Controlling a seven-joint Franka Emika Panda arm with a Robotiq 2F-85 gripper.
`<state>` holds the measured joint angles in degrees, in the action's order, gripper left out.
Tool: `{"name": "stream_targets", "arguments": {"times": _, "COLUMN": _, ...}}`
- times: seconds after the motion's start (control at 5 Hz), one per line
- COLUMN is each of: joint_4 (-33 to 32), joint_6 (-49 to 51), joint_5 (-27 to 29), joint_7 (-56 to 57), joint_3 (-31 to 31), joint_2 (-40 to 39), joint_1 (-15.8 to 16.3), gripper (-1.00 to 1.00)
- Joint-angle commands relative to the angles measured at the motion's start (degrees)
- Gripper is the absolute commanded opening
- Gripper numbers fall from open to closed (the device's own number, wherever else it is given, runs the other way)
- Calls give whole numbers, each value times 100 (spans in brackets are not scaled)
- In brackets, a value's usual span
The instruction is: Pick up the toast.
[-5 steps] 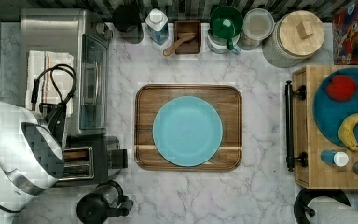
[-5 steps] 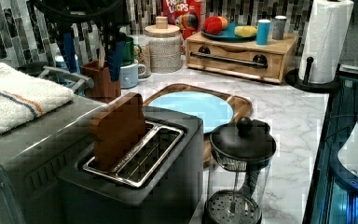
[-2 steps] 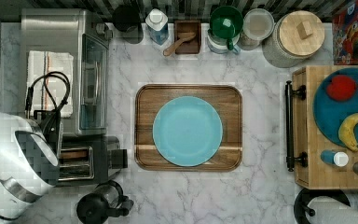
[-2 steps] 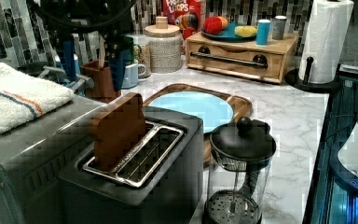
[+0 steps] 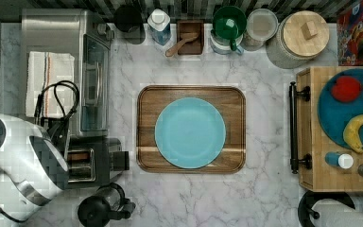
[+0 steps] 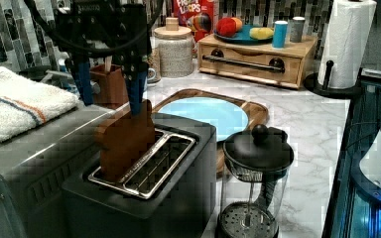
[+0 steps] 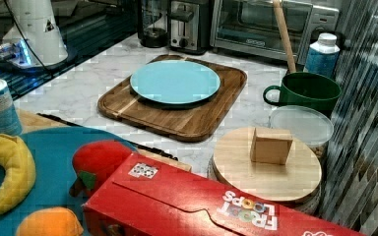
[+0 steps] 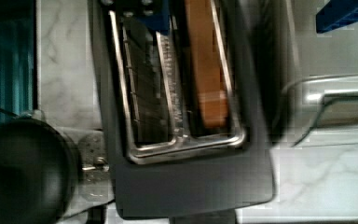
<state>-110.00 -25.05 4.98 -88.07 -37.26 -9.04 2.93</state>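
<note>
toast (image 6: 125, 140) upright in toaster (image 6: 144, 193), tool (image 6: 110, 87) above, plate (image 5: 190, 133) on tray (image 5: 146, 101)

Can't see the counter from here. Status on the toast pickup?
End effector open, poised above the toast, fingers straddling its top edge. Toast upright in the toaster slot nearest the oven. Nothing blocking.
</note>
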Motion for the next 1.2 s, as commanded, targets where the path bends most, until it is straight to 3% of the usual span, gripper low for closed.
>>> {"name": "stream_targets", "arguments": {"times": 0.2, "joint_4": 424, "joint_6": 302, "joint_5": 126, "joint_7": -201, "joint_3": -569, "joint_2": -82, "joint_1": 617, "gripper": -100}}
{"name": "stream_targets", "arguments": {"times": 0.4, "joint_4": 381, "joint_6": 179, "joint_5": -7, "joint_7": -238, "joint_3": -859, "joint_2": -110, "joint_1": 324, "gripper": -100}}
{"name": "stream_targets", "arguments": {"times": 0.8, "joint_4": 330, "joint_6": 80, "joint_5": 122, "joint_7": 5, "joint_3": -767, "joint_2": 29, "joint_1": 124, "gripper": -100}}
{"name": "stream_targets", "arguments": {"times": 1.2, "joint_4": 497, "joint_6": 262, "joint_5": 451, "joint_7": 629, "joint_3": -557, "joint_2": 787, "joint_1": -432, "gripper": -100}}
